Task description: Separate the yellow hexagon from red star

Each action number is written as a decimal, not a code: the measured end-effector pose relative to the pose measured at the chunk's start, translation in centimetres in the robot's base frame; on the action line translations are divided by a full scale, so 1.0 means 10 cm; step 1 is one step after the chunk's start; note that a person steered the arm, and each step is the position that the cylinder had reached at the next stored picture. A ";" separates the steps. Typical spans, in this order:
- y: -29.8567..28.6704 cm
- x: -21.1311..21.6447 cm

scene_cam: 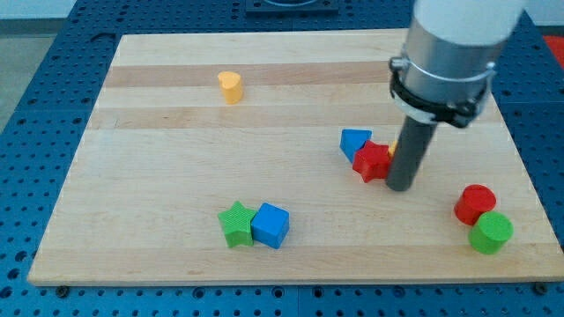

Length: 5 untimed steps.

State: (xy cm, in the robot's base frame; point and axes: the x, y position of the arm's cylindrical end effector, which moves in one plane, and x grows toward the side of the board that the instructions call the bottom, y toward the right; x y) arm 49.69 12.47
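The red star [372, 161] lies right of the board's middle, touching a blue triangular block [355, 142] on its upper left. My tip [401, 186] stands on the board right against the red star's right side. The yellow hexagon is almost wholly hidden behind the rod; only a thin yellow sliver [393, 146] shows at the rod's left edge, above the star. I cannot tell whether the hexagon touches the star.
A small yellow block [230, 87] sits at the upper left. A green star [235, 223] and a blue cube [270, 225] touch at the bottom middle. A red cylinder [475, 203] and a green cylinder [491, 232] sit at the lower right of the wooden board [291, 106].
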 end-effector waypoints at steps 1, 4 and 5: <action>-0.11 -0.47; 0.26 -0.23; 0.23 -0.60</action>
State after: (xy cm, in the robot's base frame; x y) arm 43.71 14.72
